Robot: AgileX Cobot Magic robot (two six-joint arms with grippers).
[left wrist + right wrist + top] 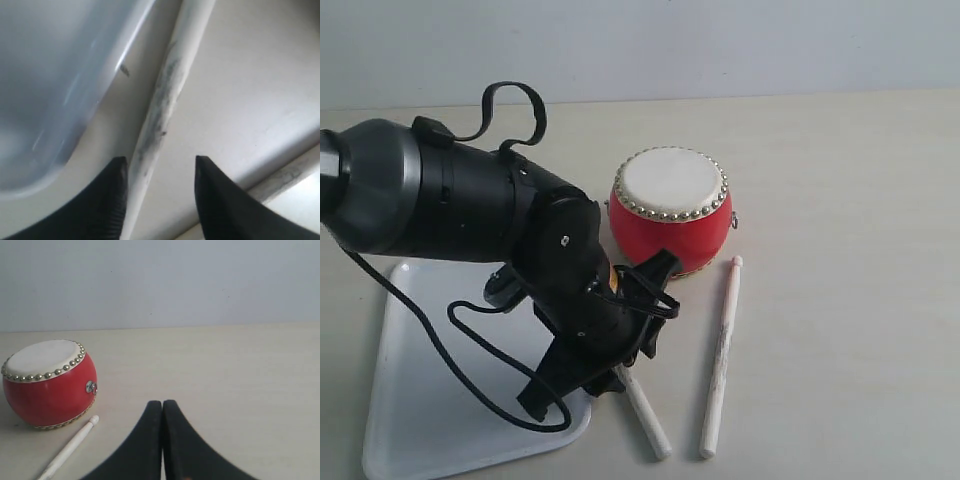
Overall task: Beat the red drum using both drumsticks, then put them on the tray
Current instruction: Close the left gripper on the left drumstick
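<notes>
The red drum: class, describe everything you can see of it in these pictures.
The red drum is small and barrel-shaped, with a glossy red body that looks lacquered. It has a cream skin on top ringed by gold studs, another stud row near the base, and a small metal ring on its side. It stands upright on the pale table, skin facing up and intact. The knobbed tip of one drumstick lies close beside its base, apparently not touching. Nothing rests on it.
</notes>
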